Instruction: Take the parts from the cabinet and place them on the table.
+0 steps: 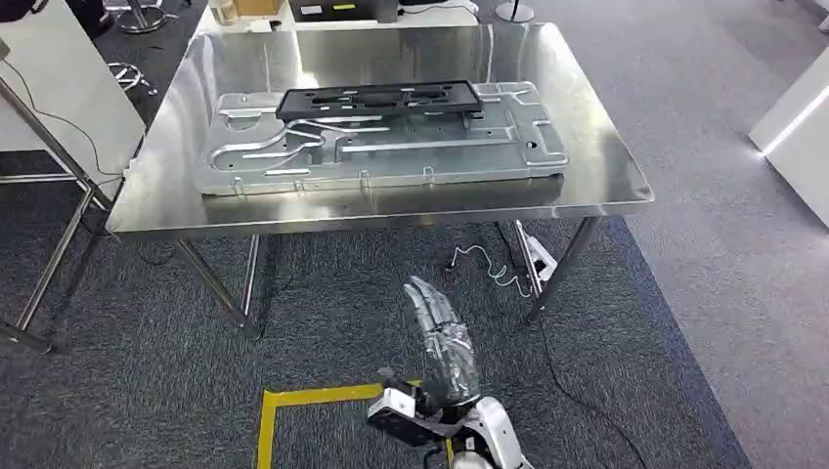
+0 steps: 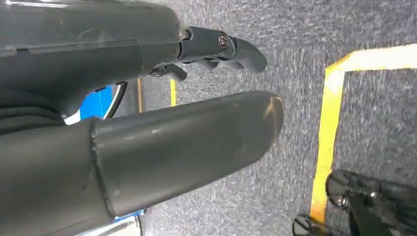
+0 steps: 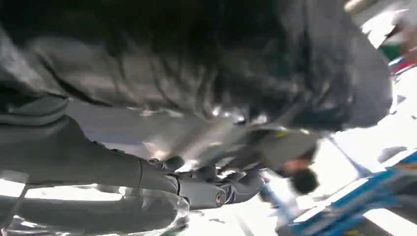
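A large silver sheet-metal panel [image 1: 381, 142] lies flat on the steel table [image 1: 606, 181]. A long black plastic part [image 1: 379, 99] rests across the panel's far side. In the head view my right hand [image 1: 442, 342] is raised low in front of the table, over the carpet, with its fingers stretched forward and nothing in them. The right wrist view is blurred; my right hand [image 3: 147, 182] holds nothing there. My left hand [image 2: 187, 132] hangs over the carpet, thumb and fingers apart, holding nothing.
Yellow floor tape [image 1: 293, 399] marks a corner on the grey carpet just before me, also seen as yellow tape [image 2: 327, 132] from the left wrist. A white cable [image 1: 489, 266] trails under the table. White furniture [image 1: 797, 122] stands at the right, a metal-legged stand [image 1: 59, 161] at the left.
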`<move>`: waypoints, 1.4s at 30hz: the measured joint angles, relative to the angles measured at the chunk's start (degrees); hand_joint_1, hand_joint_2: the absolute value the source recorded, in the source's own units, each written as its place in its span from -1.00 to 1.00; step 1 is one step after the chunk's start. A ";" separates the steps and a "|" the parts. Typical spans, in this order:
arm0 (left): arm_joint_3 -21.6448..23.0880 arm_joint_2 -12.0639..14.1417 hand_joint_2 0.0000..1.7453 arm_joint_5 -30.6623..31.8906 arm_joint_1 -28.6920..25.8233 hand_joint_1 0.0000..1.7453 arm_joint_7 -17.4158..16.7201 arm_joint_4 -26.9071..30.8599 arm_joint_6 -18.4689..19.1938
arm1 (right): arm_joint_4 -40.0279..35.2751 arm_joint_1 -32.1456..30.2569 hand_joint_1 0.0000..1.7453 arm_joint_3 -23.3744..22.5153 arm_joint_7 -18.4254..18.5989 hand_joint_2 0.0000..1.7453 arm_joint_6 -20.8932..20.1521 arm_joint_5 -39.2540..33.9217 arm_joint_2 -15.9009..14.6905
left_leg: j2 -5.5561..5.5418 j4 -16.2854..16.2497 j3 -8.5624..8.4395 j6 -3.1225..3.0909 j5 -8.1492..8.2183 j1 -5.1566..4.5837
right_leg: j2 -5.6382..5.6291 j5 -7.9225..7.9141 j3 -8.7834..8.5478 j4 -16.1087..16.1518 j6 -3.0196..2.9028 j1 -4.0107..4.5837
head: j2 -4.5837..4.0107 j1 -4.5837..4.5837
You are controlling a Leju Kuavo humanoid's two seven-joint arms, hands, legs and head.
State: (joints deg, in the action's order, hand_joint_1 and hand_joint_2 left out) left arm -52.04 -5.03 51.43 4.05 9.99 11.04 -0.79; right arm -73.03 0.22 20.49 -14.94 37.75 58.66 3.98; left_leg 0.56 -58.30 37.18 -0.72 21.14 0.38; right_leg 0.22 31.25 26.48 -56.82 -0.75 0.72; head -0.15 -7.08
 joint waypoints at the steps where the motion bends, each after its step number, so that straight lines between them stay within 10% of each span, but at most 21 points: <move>1: -0.24 0.00 -1.00 0.00 -0.19 -1.00 0.00 -0.02 -0.02 | 0.84 -1.20 -1.00 -1.94 -0.91 -1.00 0.00 -0.04 0.51 | 0.00 0.16 0.08 0.46 -0.58 -0.28 | 0.00 -0.83 0.58 0.47 -0.39 -0.31 | 0.00 -0.07; 3: -0.48 0.02 -1.00 -0.02 -0.27 -1.00 0.00 -0.02 -0.13 | 2.48 -2.11 -1.00 -4.67 -1.49 -1.00 0.00 0.13 1.67 | -0.24 -1.80 1.04 0.76 3.35 0.09 | 0.23 -2.39 1.81 0.88 -1.23 -0.75 | 0.00 -0.02; 7: -0.48 -0.04 -1.00 -0.02 -0.26 -1.00 0.00 -0.02 -0.11 | 2.65 -2.19 -1.00 -5.06 -1.49 -1.00 0.00 0.13 1.96 | -0.26 -2.43 1.21 0.79 4.36 0.10 | 0.19 -2.58 2.09 0.88 -1.36 -0.76 | 0.00 0.02; 9: -0.59 -0.13 -1.00 -0.02 -0.23 -1.00 0.00 -0.02 -0.11 | 3.22 -2.65 -1.00 -6.36 -1.25 -1.00 0.00 -0.07 2.65 | -0.28 -6.57 2.26 1.14 9.37 0.28 | 0.18 -3.49 3.18 0.86 -1.52 -0.79 | 0.00 0.07; 10: -1.27 -0.13 -1.00 -0.11 -0.19 -1.00 0.02 -0.02 -0.41 | 6.46 -3.29 -1.00 -10.33 -1.87 -1.00 0.00 -4.61 4.02 | -0.24 -15.24 2.78 1.77 14.10 0.43 | 0.34 -5.29 5.52 0.69 -1.37 -0.77 | 0.00 0.04; 11: -1.90 -0.13 -1.00 -0.15 -0.18 -1.00 0.04 -0.02 -0.83 | 15.67 -2.54 -1.00 -18.76 -8.19 -1.00 -0.02 -11.22 4.83 | -0.24 -16.01 -0.05 1.89 8.42 0.48 | 0.67 -6.91 7.99 -0.04 -0.87 -0.87 | 0.00 0.07; 12: -2.12 -0.15 -1.00 -0.15 -0.14 -1.00 0.09 0.00 -1.05 | 20.16 -1.93 -1.00 -22.63 -10.77 -1.00 -0.04 -13.39 4.85 | -0.26 -13.22 -2.74 1.77 6.44 0.49 | 0.78 -7.33 9.01 -0.51 -0.63 -0.96 | 0.00 0.07; 15: -3.19 -0.26 -1.00 -0.37 0.18 -1.00 0.28 0.00 -1.66 | 35.46 -0.16 -1.00 -35.45 -14.50 -1.00 -0.56 -17.60 4.27 | -1.07 1.99 -13.10 1.07 11.37 0.11 | 0.83 -8.46 11.13 -2.35 0.47 -0.79 | 0.00 0.00; 18: -4.33 -0.50 -1.00 -0.50 0.07 -1.00 0.42 0.00 -2.38 | 44.73 0.22 -1.00 -42.70 -8.94 -1.00 -3.77 -19.51 3.91 | -0.73 1.64 -11.94 -0.77 10.68 -0.08 | 0.89 -10.45 11.21 -1.71 1.47 -0.83 | 0.00 0.02; 19: -4.64 -0.93 -1.00 -0.59 0.05 -1.00 0.42 0.00 -2.51 | 47.51 0.15 -1.00 -45.02 -6.51 -1.00 -5.26 -20.02 3.83 | -0.26 2.03 -11.35 -1.50 9.59 0.24 | 0.60 -9.90 11.52 -2.07 1.89 -1.19 | 0.00 0.02; 22: -5.29 -1.03 -1.00 -0.57 0.09 -1.00 0.44 0.00 -2.99 | 52.54 0.36 -1.00 -49.86 -0.22 -1.00 -9.14 -22.09 3.98 | 0.09 1.99 -8.59 -2.47 7.57 0.12 | -0.06 1.27 13.91 -10.72 2.64 -1.38 | 0.00 0.00; 24: -5.79 -1.11 -1.00 -0.48 0.02 -1.00 0.74 0.00 -3.32 | 55.07 1.13 -1.00 -52.89 6.65 -1.00 -14.39 -25.12 4.05 | -0.07 1.84 -6.32 -2.37 6.10 0.00 | -0.05 3.77 14.93 -18.62 2.98 -1.49 | 0.00 0.02; 27: -6.17 -1.20 -1.00 -0.42 0.03 -1.00 1.16 0.00 -3.41 | 57.47 1.58 -1.00 -56.87 17.99 -1.00 -18.23 -25.13 4.33 | -0.78 1.38 -3.50 -1.85 4.11 -0.03 | -0.36 -3.45 10.32 -16.75 2.56 -1.48 | 0.00 0.02; 30: -6.52 -1.68 -1.00 -0.42 0.26 -1.00 1.36 0.00 -3.43 | 58.65 1.69 -1.00 -58.31 20.96 -1.00 -19.12 -24.63 4.53 | -1.89 0.60 -1.94 -1.08 2.80 -0.37 | -4.38 -0.11 -1.75 -0.28 1.07 -1.07 | 0.00 0.02; 34: -7.08 -1.66 -1.00 -0.42 0.11 -1.00 1.57 0.00 -3.43 | 59.98 2.36 -1.00 -59.44 21.53 -1.00 -19.54 -24.59 4.99 | -3.38 0.54 -1.06 0.42 1.03 -0.23 | -2.13 0.26 -1.77 1.80 -0.07 -1.49 | 0.00 0.02; 39: -7.15 -1.77 -1.00 0.02 -0.11 -1.00 1.16 0.00 -3.58 | 60.83 2.32 -1.00 -60.10 24.04 -1.00 -23.03 -24.41 5.27 | -1.44 -15.97 4.58 1.68 12.32 0.33 | 1.28 -1.15 0.30 1.37 -1.09 -1.07 | 0.00 0.11; 42: -7.17 -1.77 -1.00 0.55 -0.47 -1.00 0.94 0.00 -3.61 | 60.96 2.33 -1.00 -60.25 22.29 -1.00 -27.13 -23.91 5.77 | -0.65 -11.14 -0.38 1.82 8.47 0.42 | 3.11 -1.28 1.09 0.66 -0.85 -1.09 | 0.00 0.11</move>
State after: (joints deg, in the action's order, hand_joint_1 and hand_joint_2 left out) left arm -59.21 -6.80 51.98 3.58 10.93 11.04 -4.39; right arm -12.06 2.55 -39.76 7.34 10.62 34.75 9.75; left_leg -0.09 -69.45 36.80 1.10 29.61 0.79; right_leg 3.33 29.97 27.57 -56.17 -1.60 -0.36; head -0.15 -6.97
